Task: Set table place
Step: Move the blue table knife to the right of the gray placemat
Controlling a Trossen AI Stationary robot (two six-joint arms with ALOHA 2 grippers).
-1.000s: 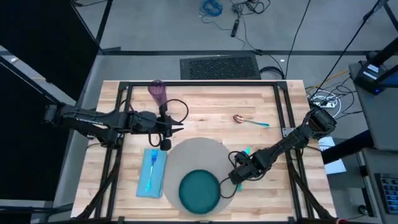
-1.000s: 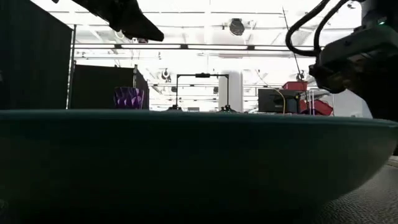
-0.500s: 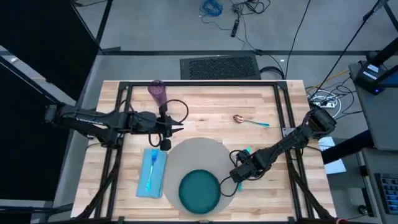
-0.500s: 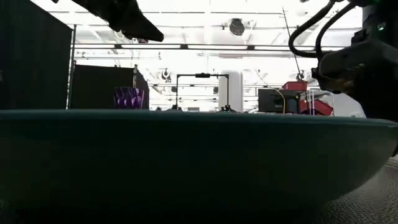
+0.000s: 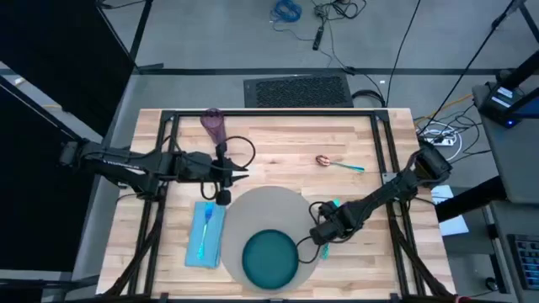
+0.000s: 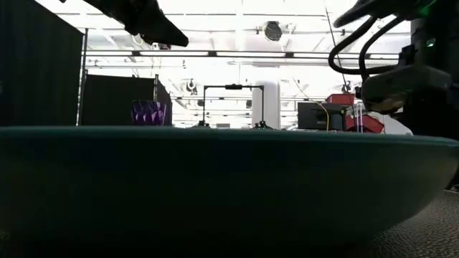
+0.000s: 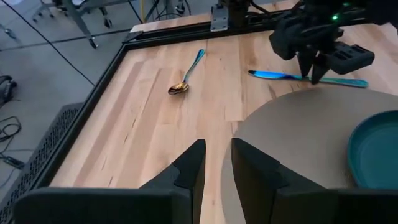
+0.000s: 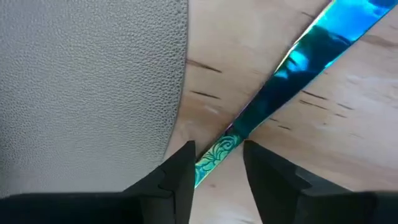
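A teal-handled knife [image 8: 273, 93] lies flat on the wooden table [image 5: 278, 151], just off the right edge of the round grey-beige mat [image 5: 269, 206]. My right gripper [image 8: 219, 169] is open and points down over it, one finger on each side of its patterned part [image 8: 217, 151]. The teal plate [image 5: 270, 257] rests on the mat's near part. A fork [image 5: 205, 227] lies on the light-blue napkin [image 5: 206, 244], left of the mat. The spoon [image 5: 335, 163] and the purple cup [image 5: 213, 124] are farther back. My left gripper [image 7: 217, 168] hovers by the mat's far left edge, open by a narrow gap and holding nothing.
Black frame rails [image 5: 164, 168] run along the table's left, right and far sides. In the low view the plate's rim [image 6: 215, 179] fills the foreground. Bare wood lies between the mat and the spoon.
My right gripper has come down a little toward the knife, still open. The knife and the other things have not moved.
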